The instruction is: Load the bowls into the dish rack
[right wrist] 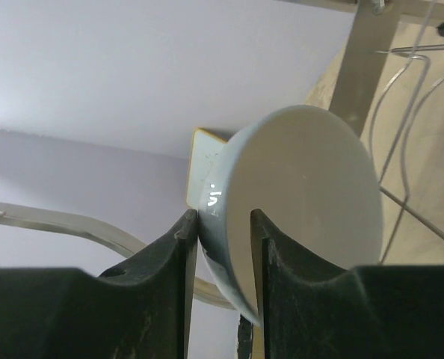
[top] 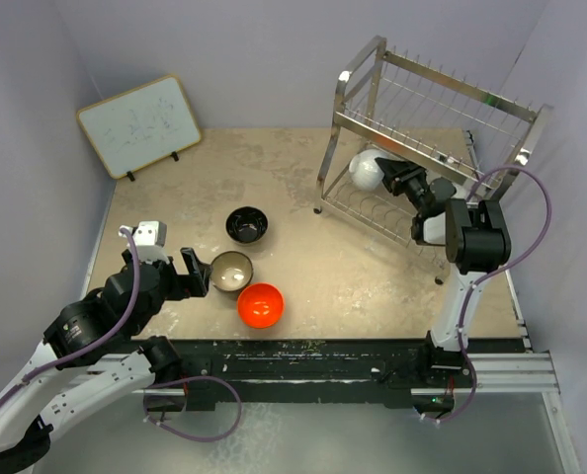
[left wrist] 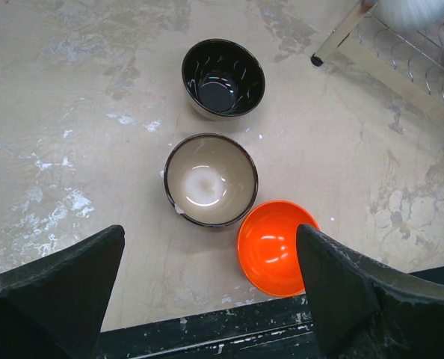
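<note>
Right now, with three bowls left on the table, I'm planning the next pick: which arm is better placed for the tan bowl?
Left. The left jaws hang open just beside the tan bowl. The right jaws are far off at the rack, astride the white bowl's rim.

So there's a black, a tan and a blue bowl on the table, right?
Not blue: it is an orange bowl. The left wrist view shows it on the table beside the tan bowl, with the black bowl beyond.
</note>
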Robot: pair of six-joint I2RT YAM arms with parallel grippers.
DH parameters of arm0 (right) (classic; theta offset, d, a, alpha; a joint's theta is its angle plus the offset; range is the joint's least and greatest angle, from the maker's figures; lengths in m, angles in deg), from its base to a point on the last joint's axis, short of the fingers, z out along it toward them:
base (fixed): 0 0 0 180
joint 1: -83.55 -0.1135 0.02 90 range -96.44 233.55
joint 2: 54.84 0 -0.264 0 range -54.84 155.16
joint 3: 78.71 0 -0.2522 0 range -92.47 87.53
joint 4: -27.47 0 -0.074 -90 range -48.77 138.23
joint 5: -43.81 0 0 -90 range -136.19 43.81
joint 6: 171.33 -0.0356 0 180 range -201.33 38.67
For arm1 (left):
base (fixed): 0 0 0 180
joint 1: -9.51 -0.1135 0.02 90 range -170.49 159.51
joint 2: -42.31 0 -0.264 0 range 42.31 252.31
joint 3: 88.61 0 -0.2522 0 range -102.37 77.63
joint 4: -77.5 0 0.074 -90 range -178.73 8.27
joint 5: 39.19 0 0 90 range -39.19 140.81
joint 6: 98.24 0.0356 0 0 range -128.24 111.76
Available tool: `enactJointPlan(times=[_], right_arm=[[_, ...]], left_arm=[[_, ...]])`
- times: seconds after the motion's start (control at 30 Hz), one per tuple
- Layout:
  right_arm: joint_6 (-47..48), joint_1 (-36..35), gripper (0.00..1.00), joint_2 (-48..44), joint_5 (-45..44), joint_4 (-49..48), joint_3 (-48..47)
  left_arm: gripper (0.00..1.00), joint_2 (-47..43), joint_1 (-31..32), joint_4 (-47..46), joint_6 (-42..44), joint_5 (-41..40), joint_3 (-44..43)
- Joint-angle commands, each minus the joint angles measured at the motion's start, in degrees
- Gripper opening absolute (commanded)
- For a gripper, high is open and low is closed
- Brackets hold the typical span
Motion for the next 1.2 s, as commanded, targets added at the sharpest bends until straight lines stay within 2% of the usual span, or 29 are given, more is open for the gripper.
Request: enactJointPlan(times=[0.0, 0.23, 0.43, 0.63, 0.7, 0.83, 1.1, 1.17], right_arm=[[2.88, 0.92, 0.36, -2.74, -3.12, 2.86, 3.23], [3.58, 1.75, 0.39, -5.18, -5.66, 3.16, 6.38], [6.11, 1.94, 0.50, -8.07, -7.78, 6.60, 7.82], [7.42, 1.94, 0.53, -9.93, -9.48, 9.02, 9.06], [8.21, 1.94, 0.56, -11.06, -10.34, 11.69, 9.44], [10.28, 1.94, 0.69, -13.58, -12.10, 17.68, 9.57], [13.48, 1.94, 0.74, -16.81, -13.65, 28.15, 8.02], [15.27, 1.94, 0.78, -17.73, -14.12, 31.75, 7.08]], left_arm=[[0.99, 0.24, 0.11, -1.57, 0.24, -0.40, 0.06], [0.99, 0.11, 0.12, -1.56, 0.24, -0.31, 0.12], [0.99, -0.35, 0.09, -1.57, 0.24, -0.31, 0.05], [0.99, -0.45, 0.10, -1.57, 0.26, -0.37, 0.05], [0.99, -0.54, 0.11, -1.57, 0.24, -0.35, 0.09], [0.99, -0.70, 0.11, -1.55, 0.15, -0.40, 0.05], [0.99, -1.31, 0.12, -1.47, 0.12, -0.31, 0.06], [0.99, -1.50, 0.09, -1.48, 0.11, -0.25, 0.09]])
